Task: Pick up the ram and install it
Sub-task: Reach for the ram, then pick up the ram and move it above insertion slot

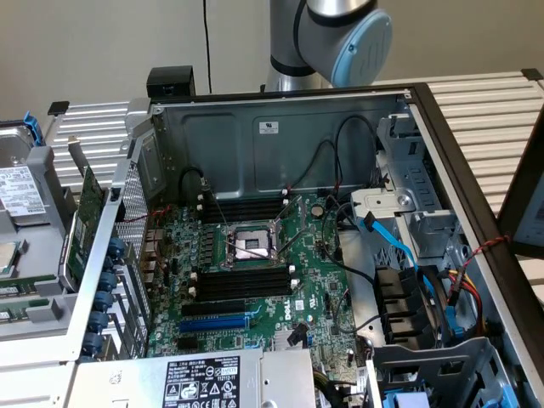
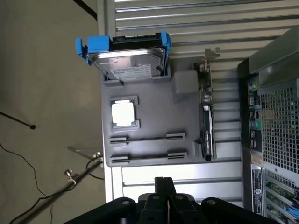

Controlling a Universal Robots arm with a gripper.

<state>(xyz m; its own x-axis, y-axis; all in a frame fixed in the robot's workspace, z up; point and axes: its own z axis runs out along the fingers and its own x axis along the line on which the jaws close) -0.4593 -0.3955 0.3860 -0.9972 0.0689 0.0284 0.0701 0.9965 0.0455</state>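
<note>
Two ram sticks stand on edge in the grey tray (image 2: 182,100), seen as thin dark lines: one ram (image 2: 147,138) and a second (image 2: 147,156), each held by end clips. In the exterior view the ram (image 1: 21,291) is a green strip at the far left, in the tray (image 1: 38,161) beside the open case. My gripper (image 2: 163,183) hovers above the slatted table short of the tray, shut with nothing in it. The motherboard (image 1: 297,280) lies in the case with empty black memory slots (image 1: 246,282) on both sides of the CPU socket (image 1: 248,246).
The tray also holds a hard drive (image 2: 128,60) in a blue caddy and a CPU chip (image 2: 124,113). A green expansion card (image 2: 208,121) stands on edge between tray and case. Cables (image 1: 399,246) and drive bays crowd the case at the exterior view's right. The arm (image 1: 340,34) rises behind the case.
</note>
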